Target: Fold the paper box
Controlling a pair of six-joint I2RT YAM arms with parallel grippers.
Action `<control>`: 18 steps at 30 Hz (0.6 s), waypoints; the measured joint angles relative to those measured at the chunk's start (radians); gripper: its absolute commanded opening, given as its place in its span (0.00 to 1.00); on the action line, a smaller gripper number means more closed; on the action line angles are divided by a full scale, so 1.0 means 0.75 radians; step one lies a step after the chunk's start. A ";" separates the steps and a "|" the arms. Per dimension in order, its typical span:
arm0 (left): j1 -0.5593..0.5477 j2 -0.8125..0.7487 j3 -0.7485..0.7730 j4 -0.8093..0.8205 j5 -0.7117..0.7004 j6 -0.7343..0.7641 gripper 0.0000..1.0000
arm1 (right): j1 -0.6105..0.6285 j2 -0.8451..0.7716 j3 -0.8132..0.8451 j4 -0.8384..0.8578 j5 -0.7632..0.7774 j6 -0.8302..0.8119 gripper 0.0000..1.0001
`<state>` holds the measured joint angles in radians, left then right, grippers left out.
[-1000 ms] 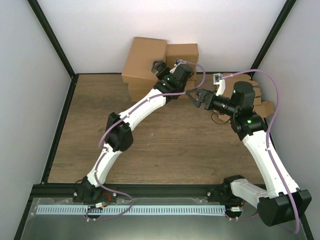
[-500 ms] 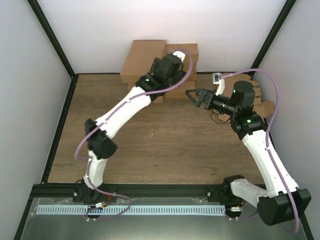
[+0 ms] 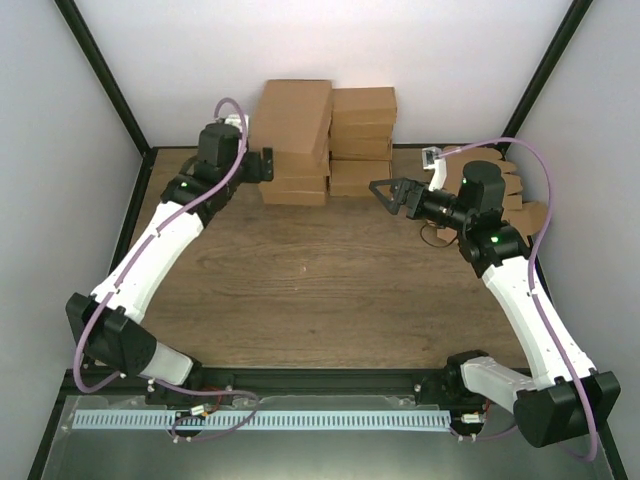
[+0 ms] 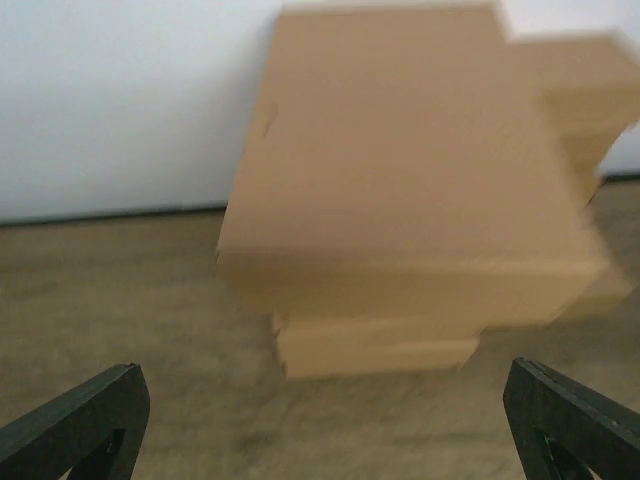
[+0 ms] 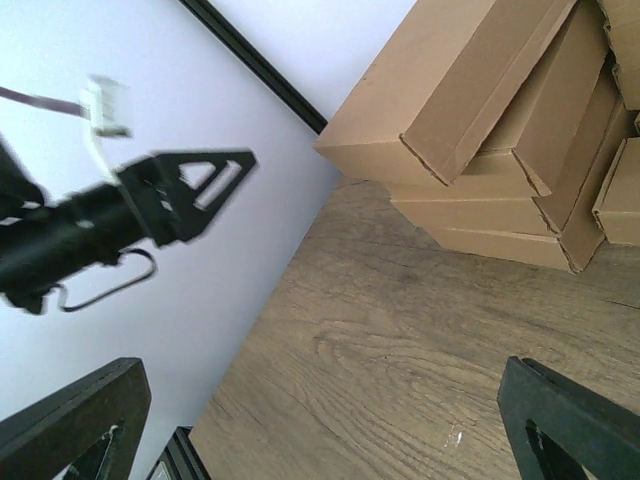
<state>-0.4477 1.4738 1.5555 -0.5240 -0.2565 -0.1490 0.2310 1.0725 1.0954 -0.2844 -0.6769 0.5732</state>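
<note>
Holding nothing, your left gripper (image 3: 268, 165) and right gripper (image 3: 382, 197) both gape wide, paper box (image 4: 400, 150) at twelve o'clock blurred at left wrist.

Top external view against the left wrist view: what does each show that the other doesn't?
Only the top external: both arms, the right tool open above the table, and flat cardboard blanks with rounded tabs behind the right arm. Only the left wrist: a close, blurred, low-angle look at the stacked cardboard boxes. Both: those boxes against the back wall, the table and the open left tool.
</note>
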 measured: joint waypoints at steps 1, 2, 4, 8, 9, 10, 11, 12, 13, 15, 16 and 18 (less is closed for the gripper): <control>0.042 -0.005 -0.063 0.014 0.045 0.005 1.00 | 0.000 0.001 0.000 0.000 -0.001 0.000 0.99; 0.080 -0.009 -0.128 0.025 0.087 0.019 1.00 | 0.000 0.001 0.000 0.000 -0.003 0.000 0.99; 0.131 -0.015 -0.217 0.037 0.149 0.046 1.00 | 0.000 0.001 0.000 0.000 -0.007 -0.001 0.99; 0.251 -0.015 -0.267 0.040 0.291 0.081 1.00 | 0.000 0.002 0.000 0.000 -0.016 -0.010 0.99; 0.295 -0.015 -0.267 0.054 0.327 0.094 1.00 | 0.000 0.003 0.000 0.000 -0.018 -0.012 0.99; 0.326 -0.014 -0.266 0.069 0.356 0.104 1.00 | 0.000 0.004 0.000 0.000 -0.019 -0.014 0.99; 0.354 -0.010 -0.266 0.083 0.388 0.113 1.00 | 0.000 0.006 0.001 0.000 -0.022 -0.017 0.99; 0.376 -0.005 -0.266 0.099 0.423 0.126 1.00 | 0.000 0.007 0.001 -0.001 -0.024 -0.019 0.99; 0.396 0.008 -0.264 0.117 0.463 0.139 1.00 | 0.000 0.010 0.001 -0.001 -0.026 -0.021 0.99; 0.424 0.060 -0.238 0.139 0.541 0.172 1.00 | 0.000 0.013 0.001 -0.001 -0.030 -0.022 0.99; 0.433 0.104 -0.203 0.139 0.577 0.192 1.00 | 0.000 0.015 0.001 -0.001 -0.033 -0.024 0.99; 0.439 0.205 -0.126 0.145 0.637 0.226 1.00 | 0.000 0.017 0.002 -0.001 -0.039 -0.025 0.99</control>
<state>-0.1184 1.6279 1.4612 -0.4149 0.2214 0.0208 0.2310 1.0855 1.0966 -0.2848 -0.7059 0.5541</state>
